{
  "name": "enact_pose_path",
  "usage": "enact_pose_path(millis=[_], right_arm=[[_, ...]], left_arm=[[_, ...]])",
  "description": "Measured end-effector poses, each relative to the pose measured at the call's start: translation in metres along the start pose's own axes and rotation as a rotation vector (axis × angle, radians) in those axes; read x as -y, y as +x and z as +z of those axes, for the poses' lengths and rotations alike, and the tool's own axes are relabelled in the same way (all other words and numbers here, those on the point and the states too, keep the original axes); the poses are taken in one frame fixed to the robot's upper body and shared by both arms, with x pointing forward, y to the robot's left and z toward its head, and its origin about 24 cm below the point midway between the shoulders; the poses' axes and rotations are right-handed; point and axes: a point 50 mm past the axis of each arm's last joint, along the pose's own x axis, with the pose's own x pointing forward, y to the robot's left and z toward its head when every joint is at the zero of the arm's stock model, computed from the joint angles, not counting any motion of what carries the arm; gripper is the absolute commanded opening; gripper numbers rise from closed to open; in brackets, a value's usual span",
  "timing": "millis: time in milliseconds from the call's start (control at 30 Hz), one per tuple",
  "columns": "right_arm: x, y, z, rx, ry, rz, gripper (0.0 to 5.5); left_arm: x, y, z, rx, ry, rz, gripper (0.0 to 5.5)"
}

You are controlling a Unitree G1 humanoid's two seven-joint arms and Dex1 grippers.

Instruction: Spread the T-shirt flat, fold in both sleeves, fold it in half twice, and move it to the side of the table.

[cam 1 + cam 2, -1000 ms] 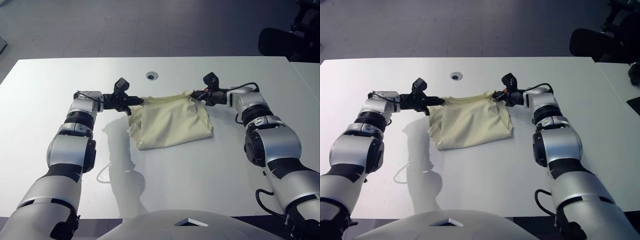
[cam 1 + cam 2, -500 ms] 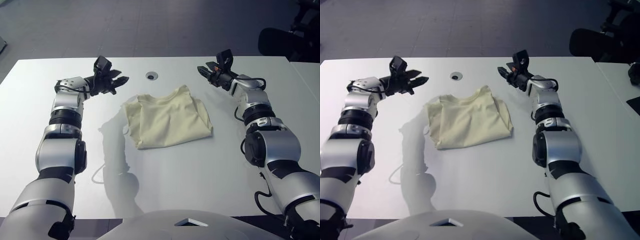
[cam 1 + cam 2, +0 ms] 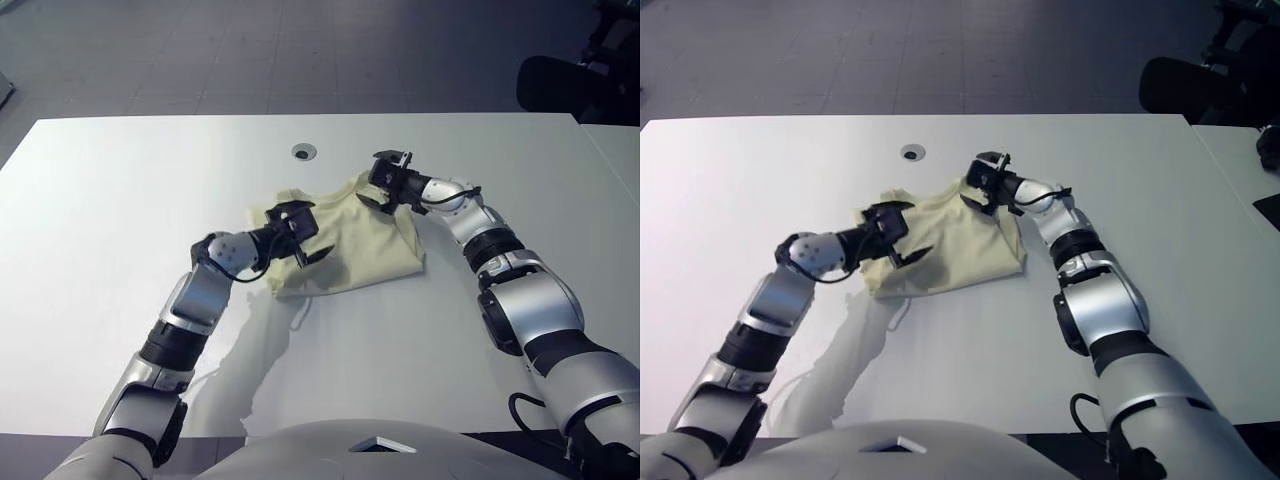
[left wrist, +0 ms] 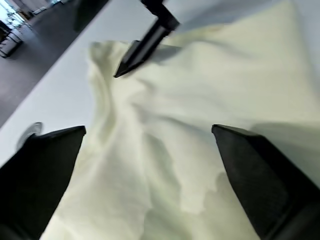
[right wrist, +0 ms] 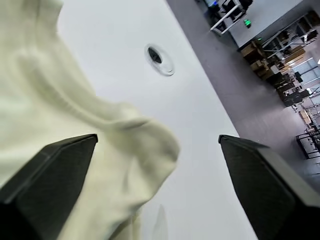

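T-shirt (image 3: pixel 350 245) is mid-table (image 3: pixel 120 200), a bit toward the far side, just near of the round cable hole (image 3: pixel 303 152).

Left gripper (image 3: pixel 305 235) sits over the shirt's left part, close to its left edge. Fingers (image 4: pixel 42 170) are spread wide with cloth showing between them and nothing pinched. Can't tell if the tips touch the fabric.

Right gripper (image 3: pixel 378 190) is at the shirt's far right corner, where the far edge rises to a small peak. Its fingers (image 5: pixel 47 182) are also spread and grip nothing. In the right wrist view, one finger is above cloth and the other above bare table, with the shirt's rounded edge between them. One right finger also shows in the left wrist view as a dark point on or just above the far part of the shirt.

Shirt look: pale yellow, lying as a rough rectangle and not spread out. It is wrinkled, with soft ridges along the left side and a bunched fold at the far edge. The near and right edges are fairly straight.

Arm pose:
- Left arm comes in from near-left, elbow bent, forearm angled toward the right and low over the table.
- Right arm reaches forward on the right, forearm angled left, wrist over the far right corner.
- The two grippers are near each other but apart, at the shirt's far half.
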Motion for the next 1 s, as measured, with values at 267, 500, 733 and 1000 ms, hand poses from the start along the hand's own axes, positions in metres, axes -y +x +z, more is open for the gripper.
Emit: enact_pose_path(millis=[267, 500, 733, 1000], right_arm=[[-0.006, -0.003, -0.003, 0.003, -0.204, 0.048, 5.39], [-0.014, -0.027, -0.001, 0.117, -0.33, 0.26, 5.39], [-0.051, -0.058, 0.03, 0.238, -0.348, 0.476, 5.39], [-0.032, -0.069, 0.088, 0.352, -0.016, 0.385, 5.39]], left_arm=[[0.007, -0.009, -0.014, -0.112, 0.065, -0.154, 5.4], [-0.02, -0.029, -0.024, -0.206, 0.164, -0.337, 5.4], [-0.069, -0.054, -0.041, -0.366, 0.291, -0.424, 5.4], [-0.115, -0.043, -0.007, -0.21, 0.413, -0.35, 5.4]])
